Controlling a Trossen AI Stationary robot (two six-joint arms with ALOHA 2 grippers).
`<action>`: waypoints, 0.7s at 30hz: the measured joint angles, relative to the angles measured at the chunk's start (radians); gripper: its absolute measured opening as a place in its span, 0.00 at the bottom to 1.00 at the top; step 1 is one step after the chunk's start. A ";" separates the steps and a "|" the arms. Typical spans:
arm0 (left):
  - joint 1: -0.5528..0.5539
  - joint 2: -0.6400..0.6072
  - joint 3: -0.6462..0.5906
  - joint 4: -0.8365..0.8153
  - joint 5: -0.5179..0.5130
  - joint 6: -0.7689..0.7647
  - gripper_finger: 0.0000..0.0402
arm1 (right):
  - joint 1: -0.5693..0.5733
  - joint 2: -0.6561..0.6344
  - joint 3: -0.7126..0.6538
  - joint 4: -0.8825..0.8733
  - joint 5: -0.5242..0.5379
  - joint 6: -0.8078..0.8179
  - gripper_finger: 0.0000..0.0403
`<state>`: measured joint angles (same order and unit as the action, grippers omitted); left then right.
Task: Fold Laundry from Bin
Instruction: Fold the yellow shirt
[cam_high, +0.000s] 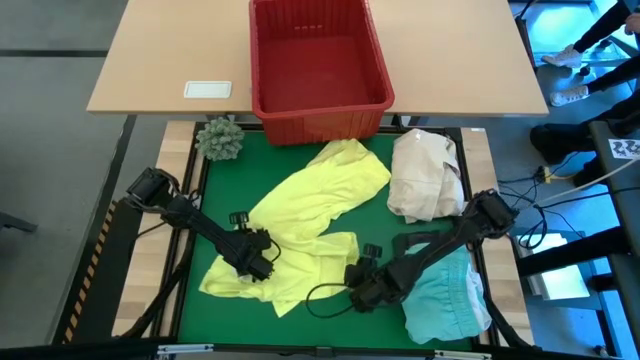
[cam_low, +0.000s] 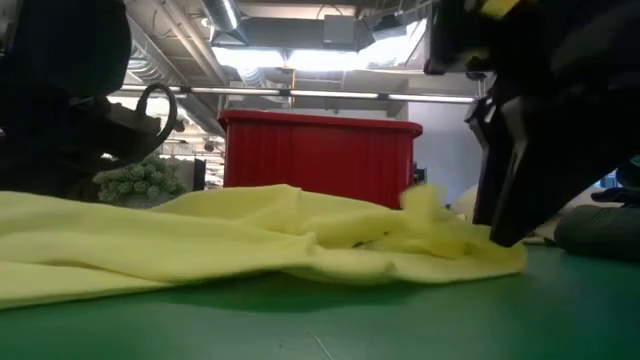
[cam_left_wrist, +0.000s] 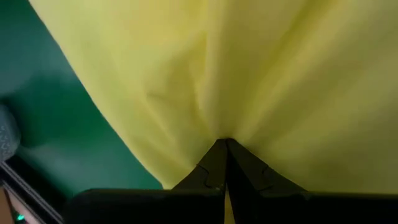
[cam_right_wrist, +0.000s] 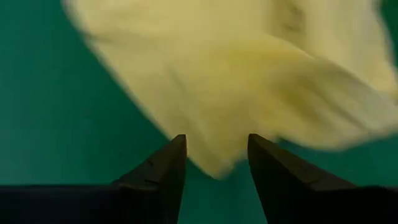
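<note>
**Yellow garment pinched at left, right hand parted at its hem**

Spread across the green mat of the worktop: the bright yellow garment, crumpled, running from just below the red bin down toward the near edge. Clamped shut on a fold of that yellow cloth near its lower left part: the left hand, fingertips meeting with fabric bunched and creased right at the pinch. Set just beside the garment's lower right edge: the right hand, fingers standing narrowly apart with a tip of yellow cloth lying between them, not gripped. Lying under the right arm at the mat's near right corner: a light turquoise-blue garment, bunched. Sitting beyond it, near the bin's right corner: a cream-white cloth bundle. Resting at the mat's far left corner: a small green spiky ball. Standing upright on the pale wooden table behind the mat: the bin, with nothing visible inside.
</note>
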<state>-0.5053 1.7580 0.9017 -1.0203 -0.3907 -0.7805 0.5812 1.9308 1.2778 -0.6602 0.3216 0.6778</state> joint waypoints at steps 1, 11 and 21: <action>0.000 0.000 0.000 -0.004 0.003 -0.001 0.01 | -0.001 0.000 0.000 -0.028 0.009 0.023 0.42; 0.000 -0.001 0.001 0.008 -0.003 0.004 0.01 | -0.005 -0.046 -0.001 -0.133 0.063 0.115 0.42; 0.020 -0.003 0.002 0.018 -0.025 0.006 0.01 | -0.033 0.004 0.002 0.668 -0.147 -0.417 0.42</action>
<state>-0.4854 1.7554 0.9042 -1.0021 -0.4160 -0.7750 0.5479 1.9350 1.2800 0.0078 0.1743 0.2606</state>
